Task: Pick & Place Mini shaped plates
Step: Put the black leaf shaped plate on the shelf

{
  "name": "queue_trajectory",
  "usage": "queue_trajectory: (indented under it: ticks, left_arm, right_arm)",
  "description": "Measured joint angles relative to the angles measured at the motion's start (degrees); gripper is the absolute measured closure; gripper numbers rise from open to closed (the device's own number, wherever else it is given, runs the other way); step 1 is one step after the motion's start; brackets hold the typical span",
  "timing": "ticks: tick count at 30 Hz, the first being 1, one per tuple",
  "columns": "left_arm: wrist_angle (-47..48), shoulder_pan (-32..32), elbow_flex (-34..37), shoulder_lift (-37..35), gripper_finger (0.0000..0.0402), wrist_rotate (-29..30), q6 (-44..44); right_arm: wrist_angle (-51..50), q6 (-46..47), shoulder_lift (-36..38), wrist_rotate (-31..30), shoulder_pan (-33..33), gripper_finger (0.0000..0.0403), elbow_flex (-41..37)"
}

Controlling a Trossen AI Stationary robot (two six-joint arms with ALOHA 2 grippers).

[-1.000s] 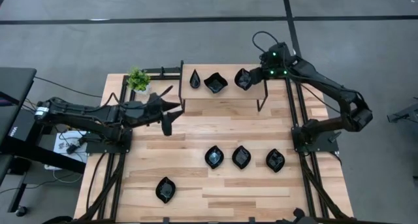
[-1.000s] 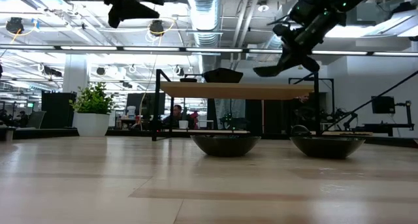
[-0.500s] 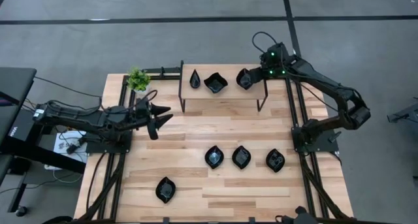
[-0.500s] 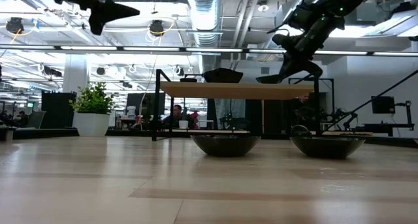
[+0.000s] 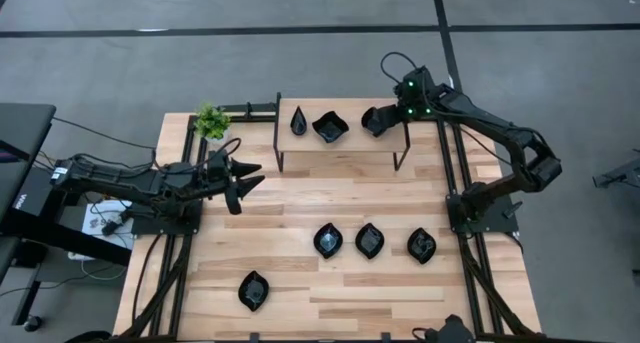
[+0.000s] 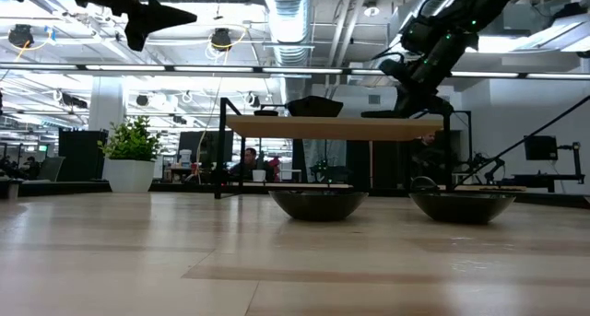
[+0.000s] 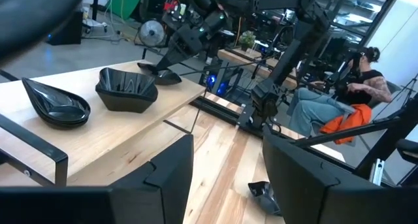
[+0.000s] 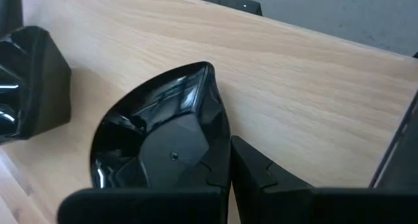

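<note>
A raised wooden shelf point(image 5: 345, 146) stands at the table's far edge. On it rest a black teardrop plate point(image 5: 298, 121) and a wavy-edged square plate point(image 5: 330, 127). My right gripper point(image 5: 384, 119) is shut on a third, leaf-like plate point(image 8: 153, 142) at the shelf's right end. Three more black plates point(image 5: 369, 240) lie in a row on the table, and one point(image 5: 253, 290) lies near the front. My left gripper point(image 5: 250, 176) hovers open with nothing in it, level, above the table's left side. My right gripper pinches the leaf-like plate's rim point(image 8: 221, 140) at one long side, one finger inside the bowl and one outside. The fingers slant down from the table's right. The plate sits upright at the shelf's top point(image 7: 160, 74); whether its base bears on the wood I cannot tell.
A small green potted plant point(image 5: 211, 121) stands at the far left corner beside the shelf's black frame point(image 5: 278, 133). Bare wood lies between the shelf and the row of plates. A seated person point(image 7: 339, 96) shows beyond the table.
My left gripper has drawn back toward the table's left edge and sunk a little, still open, then kept still. My right gripper has sunk with the leaf-like plate, from above the shelf's right end down to its top.
</note>
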State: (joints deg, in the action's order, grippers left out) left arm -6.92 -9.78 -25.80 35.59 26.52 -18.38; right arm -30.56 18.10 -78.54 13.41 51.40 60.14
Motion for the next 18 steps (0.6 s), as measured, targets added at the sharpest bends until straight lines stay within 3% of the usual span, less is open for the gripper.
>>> queue_trajectory:
  ticks: [11, 18]
  left_arm:
    - [-0.02, 0.0, 0.0, 0.02, 0.0216, -0.02, 0.12]
    - [-0.02, 0.0, 0.0, 0.02, 0.0216, -0.02, 0.12]
  right_arm:
    - [-0.19, -0.44, 0.11, 0.07, 0.11, 0.0397, 0.02]
    - [-0.47, -0.52, 0.11, 0.02, 0.11, 0.0359, 0.02]
